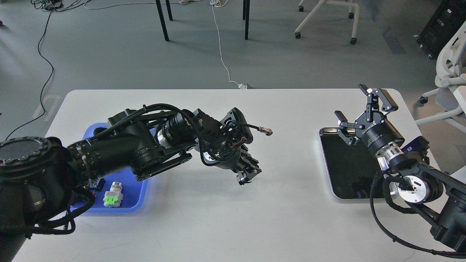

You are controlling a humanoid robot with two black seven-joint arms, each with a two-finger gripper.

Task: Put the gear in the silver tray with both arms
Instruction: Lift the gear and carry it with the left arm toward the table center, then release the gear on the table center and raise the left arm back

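1. At the far left, the blue plastic tray sits under the left arm; a small grey part with a bright green clip lies in its near corner, and whether that is the gear I cannot tell; no gear shows plainly anywhere
2. The left gripper points down over bare white table, right of the blue tray; it is seen dark and end-on, so I cannot tell whether its fingers are together, apart, or holding something small
3. The silver tray lies at the right, well apart from the left gripper; its dark mirror-like inside looks empty where visible
4. The right gripper hovers over the silver tray's far edge with fingers spread wide and nothing between them
5. Judged step: transfer toward the middle, with delivery not yet done; the next move likely calls for the left gripper to set the gear down on the bare table between the trays, if the left one carries the gear
6. White lettering marks the right gripper's body, too small to read; no other writing is legible
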